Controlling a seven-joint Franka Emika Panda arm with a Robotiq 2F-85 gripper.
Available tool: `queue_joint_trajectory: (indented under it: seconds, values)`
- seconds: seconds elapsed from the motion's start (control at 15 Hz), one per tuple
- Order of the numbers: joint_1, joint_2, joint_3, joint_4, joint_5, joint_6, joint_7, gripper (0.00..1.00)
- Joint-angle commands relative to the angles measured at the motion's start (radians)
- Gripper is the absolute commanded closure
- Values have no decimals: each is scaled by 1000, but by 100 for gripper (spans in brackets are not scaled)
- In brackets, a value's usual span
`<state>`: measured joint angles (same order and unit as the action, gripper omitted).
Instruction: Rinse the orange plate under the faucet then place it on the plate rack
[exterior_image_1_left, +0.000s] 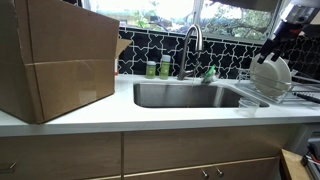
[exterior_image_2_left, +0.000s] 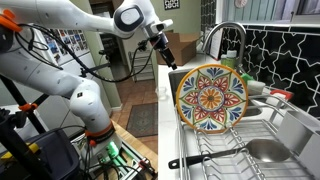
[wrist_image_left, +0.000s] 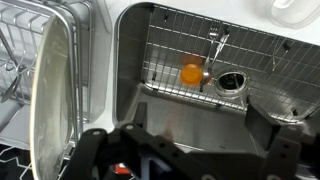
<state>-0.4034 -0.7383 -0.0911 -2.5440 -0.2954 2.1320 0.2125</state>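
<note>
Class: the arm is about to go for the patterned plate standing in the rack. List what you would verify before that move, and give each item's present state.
1. Gripper open and empty: ok.
2. Patterned plate upright in the plate rack, with its top rim exposed: ok.
3. Gripper lined up over the plate's rim: not ok. In the wrist view the plate sits left of the gap between the fingers.
4. Sink floor clear below the faucet: not ok. A small orange object lies on the grid near the drain.
5. Water running from the faucet: cannot tell.
</note>
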Motion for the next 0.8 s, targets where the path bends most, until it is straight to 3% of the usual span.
queue_joint_trajectory:
  seconds: [0.0,0.2,0.4,0.73]
  values:
    - [13,6,-7,5,-9,-5,10,0]
    - [-74,12,-2,22,-52,24,158,0]
    - [-119,19,-21,48,-74,24,200,0]
    - [-174,52,-47,63,-189,149,155,0]
